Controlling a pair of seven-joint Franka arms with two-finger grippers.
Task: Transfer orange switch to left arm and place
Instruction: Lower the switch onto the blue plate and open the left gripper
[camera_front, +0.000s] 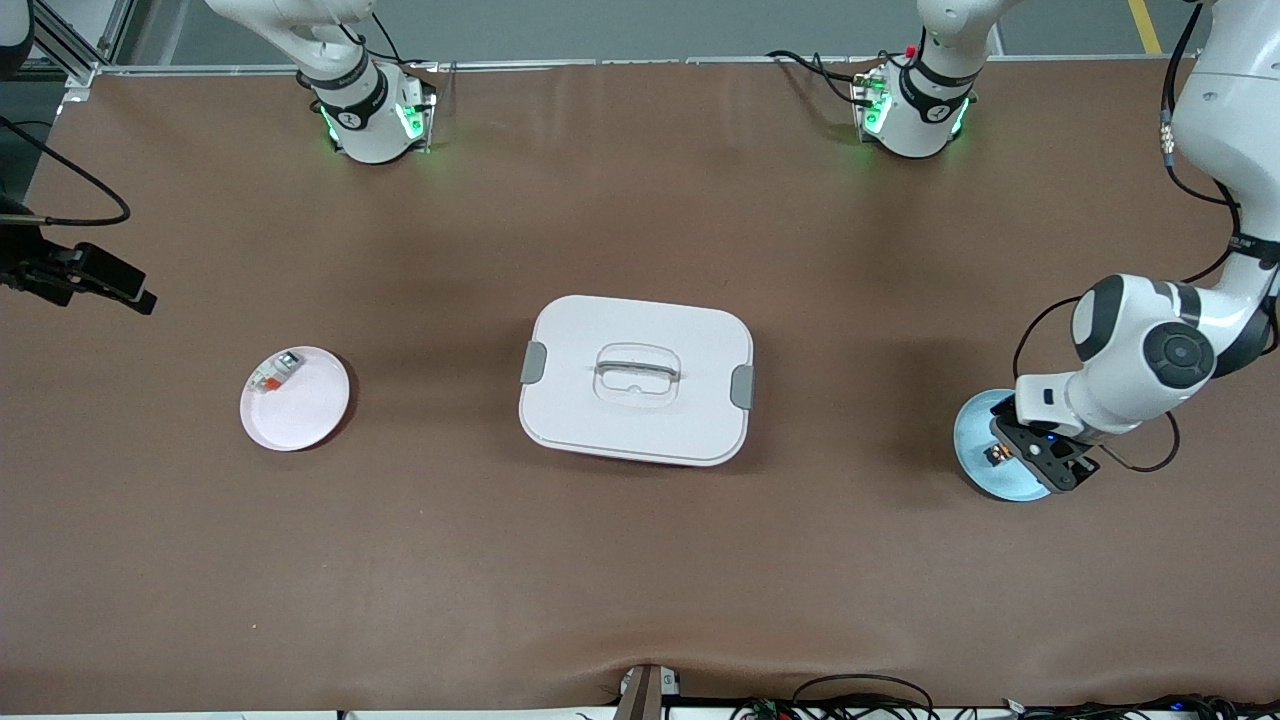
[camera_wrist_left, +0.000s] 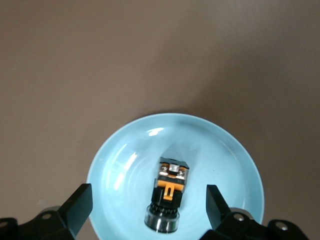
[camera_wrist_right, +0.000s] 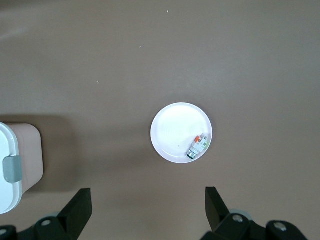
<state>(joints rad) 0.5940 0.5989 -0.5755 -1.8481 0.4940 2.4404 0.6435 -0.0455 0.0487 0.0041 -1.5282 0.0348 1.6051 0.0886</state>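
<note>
Orange switch (camera_wrist_left: 169, 197): black stubby body, orange clip, lying on blue plate (camera_wrist_left: 120, 165); left gripper (camera_wrist_left: 147, 207) fingers spread wide, empty; right gripper (camera_wrist_right: 147, 207) likewise.

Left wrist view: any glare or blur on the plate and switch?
Left wrist view: white glare streaks on the blue plate, orange switch reasonably sharp between the open left gripper fingers. Front view: box casts a soft shadow.

1. A brown surface (camera_front: 640, 560) carries everything.
2. The box (camera_front: 636, 380), white with grey side latches, sits at its middle.
3. A white plate (camera_front: 300, 410) lies toward the right arm's end.
4. A light blue plate (camera_front: 985, 470) lies toward the left arm's end, well apart from the box.
</note>
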